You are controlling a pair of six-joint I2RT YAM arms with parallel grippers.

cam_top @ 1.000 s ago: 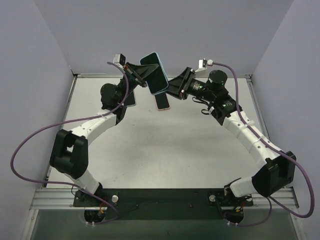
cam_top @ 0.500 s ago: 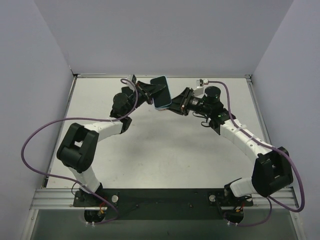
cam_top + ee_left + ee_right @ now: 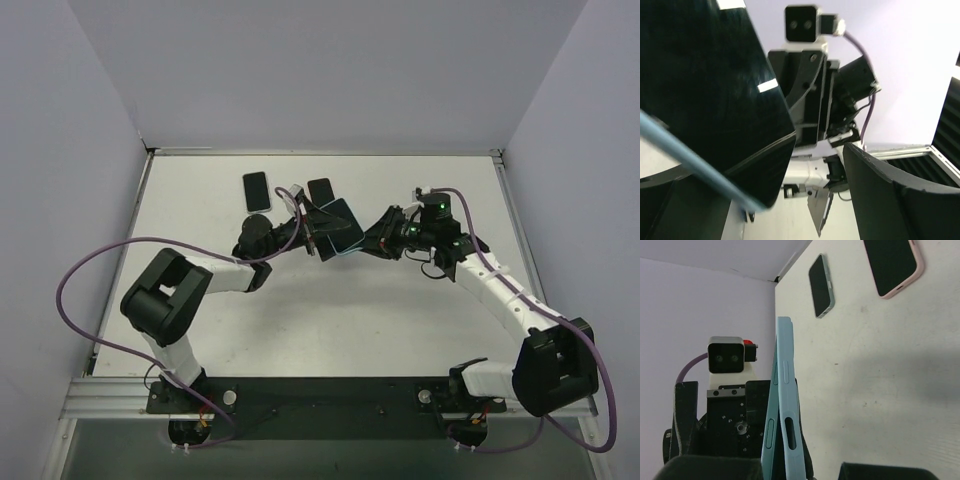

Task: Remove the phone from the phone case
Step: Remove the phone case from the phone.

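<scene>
Where both arms meet toward the table [image 3: 330, 330] rear edge, right gripper [image 3: 366, 243] clamped on blue phone case [image 3: 785, 405], phone [image 3: 338, 222] screen showing inside it, left gripper [image 3: 318, 236] released with jaws wide, two cased phones [image 3: 256, 190] lying just behind

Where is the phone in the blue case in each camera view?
Top external: blue-cased phone at centre, between the two arm tips.
Left wrist: it fills the left side, dark screen towards the camera.
Right wrist: edge-on, lower centre-left.
Shared landmark: pink-cased phone on the table, in the top and right wrist views only.
</scene>
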